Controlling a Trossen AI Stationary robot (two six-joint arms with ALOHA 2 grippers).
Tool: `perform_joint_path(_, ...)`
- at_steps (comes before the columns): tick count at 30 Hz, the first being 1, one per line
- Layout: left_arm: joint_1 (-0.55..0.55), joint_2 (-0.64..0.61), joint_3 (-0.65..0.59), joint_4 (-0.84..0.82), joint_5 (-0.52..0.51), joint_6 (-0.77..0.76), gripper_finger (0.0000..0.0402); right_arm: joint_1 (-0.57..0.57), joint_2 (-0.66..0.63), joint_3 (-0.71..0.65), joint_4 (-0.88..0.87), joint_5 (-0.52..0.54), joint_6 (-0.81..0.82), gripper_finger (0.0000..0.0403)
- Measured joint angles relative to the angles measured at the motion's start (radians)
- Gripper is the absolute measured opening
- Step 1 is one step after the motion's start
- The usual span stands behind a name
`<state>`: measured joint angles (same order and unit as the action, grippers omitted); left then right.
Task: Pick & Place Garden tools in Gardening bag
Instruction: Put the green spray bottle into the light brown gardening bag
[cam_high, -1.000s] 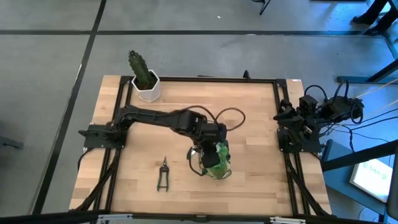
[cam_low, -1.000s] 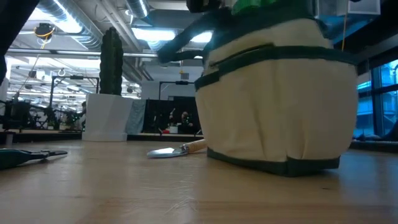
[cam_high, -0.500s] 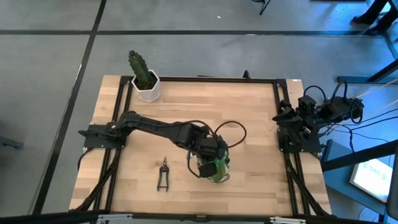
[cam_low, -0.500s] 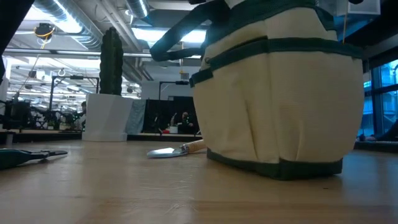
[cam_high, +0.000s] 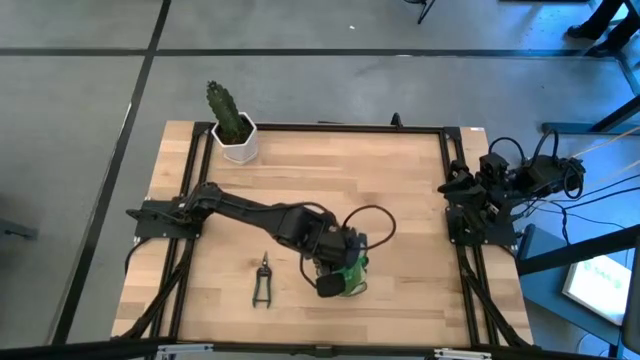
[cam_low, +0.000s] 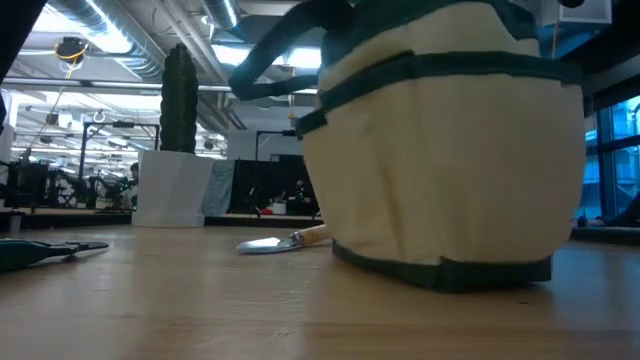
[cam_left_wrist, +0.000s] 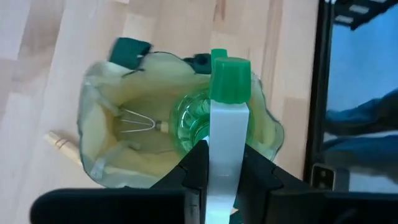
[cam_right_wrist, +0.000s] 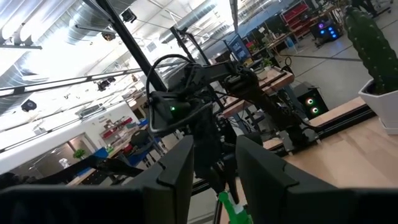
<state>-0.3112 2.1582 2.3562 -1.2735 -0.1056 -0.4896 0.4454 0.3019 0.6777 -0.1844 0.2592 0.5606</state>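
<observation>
Left gripper (cam_left_wrist: 225, 163) over bag (cam_left_wrist: 124, 124), jaws pinching white nozzle of bottle (cam_left_wrist: 200, 121). Bottle body hanging inside bag mouth, beside rake (cam_left_wrist: 138, 121) already in. Right gripper (cam_right_wrist: 214, 165) parked at right table edge, jaws slightly spread, holding nothing.

Handling, by judgement:
- Bottle: rigid plastic, smooth, probably light; nozzle neck the surest hold.
- Bag: soft fabric, walls liable to fold; upright near front centre of table (cam_high: 400, 190).
- Shears (cam_high: 262, 280): metal, stiff; flat on table left of bag, apart from it. Grip across handles.
- Trowel (cam_low: 285, 241): flat on table just beside bag; grip at wooden handle.

Surface: pale wood planks, level, black frame at edges. Cactus (cam_high: 226, 112) in white pot at far left corner, well apart. Beyond: grey floor, open workshop with ceiling lights.
</observation>
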Motion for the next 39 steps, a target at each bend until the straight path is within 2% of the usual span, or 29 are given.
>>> perform_joint_path(6, -0.014, 0.0, 0.0, -0.057, -0.01, 0.124, 0.0045, 0.0, 0.0, 0.0, 0.0, 0.012, 0.0, 0.0124)
perform_joint_path(12, 0.004, 0.0, 0.0, -0.135, -0.015, 0.11, 0.0045, 0.0, 0.0, 0.0, 0.0, 0.055, -0.008, 0.0124)
perform_joint_path(19, 0.048, 0.0, 0.0, -0.14, -0.05, 0.128, 0.0045, 0.0, 0.0, 0.0, 0.0, 0.077, -0.019, 0.0124)
perform_joint_path(25, 0.085, 0.0, 0.0, -0.192, -0.177, 0.122, 0.0045, 0.0, 0.0, 0.0, 0.0, 0.089, -0.019, 0.0124)
perform_joint_path(33, 0.171, 0.0, 0.0, -0.27, -0.243, 0.14, 0.0045, 0.0, 0.0, 0.0, -0.01, 0.089, -0.019, 0.0124)
perform_joint_path(35, 0.199, 0.0, 0.0, -0.262, -0.221, 0.136, 0.0045, 0.0, 0.0, 0.0, -0.017, 0.088, -0.019, 0.0124)
perform_joint_path(39, 0.231, 0.0, 0.0, -0.259, -0.073, 0.098, 0.0045, 0.0, 0.0, 0.0, -0.018, 0.078, -0.009, 0.0124)
